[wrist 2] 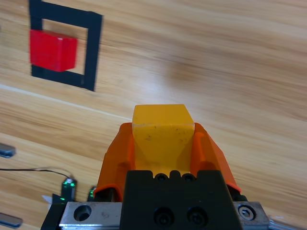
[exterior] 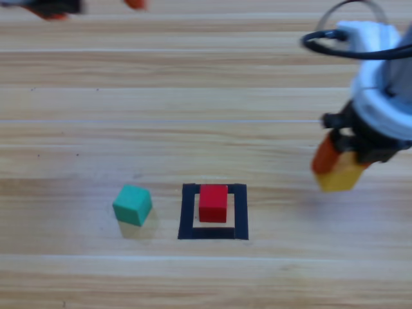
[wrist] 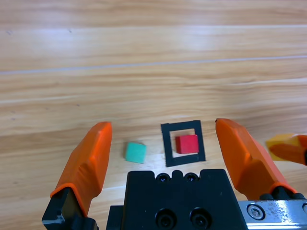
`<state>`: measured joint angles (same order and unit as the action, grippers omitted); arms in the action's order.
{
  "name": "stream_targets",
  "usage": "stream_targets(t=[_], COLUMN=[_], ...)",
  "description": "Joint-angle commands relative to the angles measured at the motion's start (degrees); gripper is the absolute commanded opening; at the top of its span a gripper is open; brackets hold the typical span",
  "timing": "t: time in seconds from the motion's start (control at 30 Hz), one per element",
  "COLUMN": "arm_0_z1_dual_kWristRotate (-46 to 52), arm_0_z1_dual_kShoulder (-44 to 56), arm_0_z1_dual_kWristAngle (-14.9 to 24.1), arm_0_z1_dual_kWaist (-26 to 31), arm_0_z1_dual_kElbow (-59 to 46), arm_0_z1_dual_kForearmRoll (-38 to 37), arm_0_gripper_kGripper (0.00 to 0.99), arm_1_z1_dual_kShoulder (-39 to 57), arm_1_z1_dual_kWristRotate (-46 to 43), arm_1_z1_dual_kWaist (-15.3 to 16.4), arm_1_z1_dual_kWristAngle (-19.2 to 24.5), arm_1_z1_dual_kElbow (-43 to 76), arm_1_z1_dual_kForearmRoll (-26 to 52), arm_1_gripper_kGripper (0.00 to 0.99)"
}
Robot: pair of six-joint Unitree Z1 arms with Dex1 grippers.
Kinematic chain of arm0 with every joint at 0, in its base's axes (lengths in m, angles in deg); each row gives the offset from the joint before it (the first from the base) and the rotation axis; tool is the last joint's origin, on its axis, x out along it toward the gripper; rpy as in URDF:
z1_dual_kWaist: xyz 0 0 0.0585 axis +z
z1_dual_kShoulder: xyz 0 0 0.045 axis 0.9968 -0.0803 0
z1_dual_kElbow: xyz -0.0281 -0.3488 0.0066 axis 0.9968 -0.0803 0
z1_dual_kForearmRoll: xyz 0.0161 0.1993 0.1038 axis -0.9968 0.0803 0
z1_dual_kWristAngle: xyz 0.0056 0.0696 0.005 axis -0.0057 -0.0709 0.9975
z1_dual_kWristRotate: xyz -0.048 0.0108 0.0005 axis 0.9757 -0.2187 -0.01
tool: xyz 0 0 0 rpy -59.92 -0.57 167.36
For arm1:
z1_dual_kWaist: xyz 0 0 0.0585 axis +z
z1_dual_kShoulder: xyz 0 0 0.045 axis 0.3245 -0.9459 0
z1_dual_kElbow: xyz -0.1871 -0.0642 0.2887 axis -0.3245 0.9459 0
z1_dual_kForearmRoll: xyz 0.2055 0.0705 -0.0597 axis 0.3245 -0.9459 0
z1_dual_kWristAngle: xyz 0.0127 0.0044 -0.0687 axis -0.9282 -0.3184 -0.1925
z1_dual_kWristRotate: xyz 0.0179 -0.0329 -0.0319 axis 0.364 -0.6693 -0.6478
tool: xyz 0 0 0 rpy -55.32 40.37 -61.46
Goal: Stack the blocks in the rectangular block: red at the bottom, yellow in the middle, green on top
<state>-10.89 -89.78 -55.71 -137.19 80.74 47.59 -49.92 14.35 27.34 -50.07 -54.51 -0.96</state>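
The right gripper (exterior: 339, 168) is clamped on the yellow cube (exterior: 340, 177), held above the wooden table (exterior: 193, 96). Well off to its left, the red cube (exterior: 213, 202) sits inside the black tape rectangle (exterior: 213, 233), with the teal-green cube (exterior: 132, 205) beyond that. The left gripper (wrist: 165, 148) waits at the top-left edge, its jaws wide apart around nothing.

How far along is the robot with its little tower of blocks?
Done: the red cube sits inside the black tape rectangle. In hand: the right gripper holds the yellow cube, off to the rectangle's right. Left: placing yellow on red, then the green cube, on the table beside the rectangle. The left gripper waits open.
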Motion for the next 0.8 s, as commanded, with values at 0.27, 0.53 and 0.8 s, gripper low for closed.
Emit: stream_targets(t=[0.27,0.53,0.8], arm_0_z1_dual_kWristRotate=[-23.64,-25.66,-23.99], arm_0_z1_dual_kShoulder=[38.39,41.73,44.28], arm_0_z1_dual_kWristAngle=[-1.63,-5.67,-5.59], arm_0_z1_dual_kWaist=[3.02,3.02,3.02], arm_0_z1_dual_kElbow=[-31.22,-34.74,-43.88], arm_0_z1_dual_kForearmRoll=[-22.89,-22.72,-29.04], arm_0_gripper_kGripper=[0.917,0.917,0.920], arm_1_z1_dual_kShoulder=[-20.70,-27.47,-31.60], arm_1_z1_dual_kWristRotate=[11.05,14.04,16.06], arm_1_z1_dual_kWaist=[12.52,14.01,14.28], arm_1_z1_dual_kWristAngle=[5.07,6.57,6.57], arm_1_z1_dual_kElbow=[-22.85,-32.60,-39.28], arm_1_z1_dual_kForearmRoll=[-9.13,-13.00,-15.90], arm_1_gripper_kGripper=[0.193,0.193,0.193])
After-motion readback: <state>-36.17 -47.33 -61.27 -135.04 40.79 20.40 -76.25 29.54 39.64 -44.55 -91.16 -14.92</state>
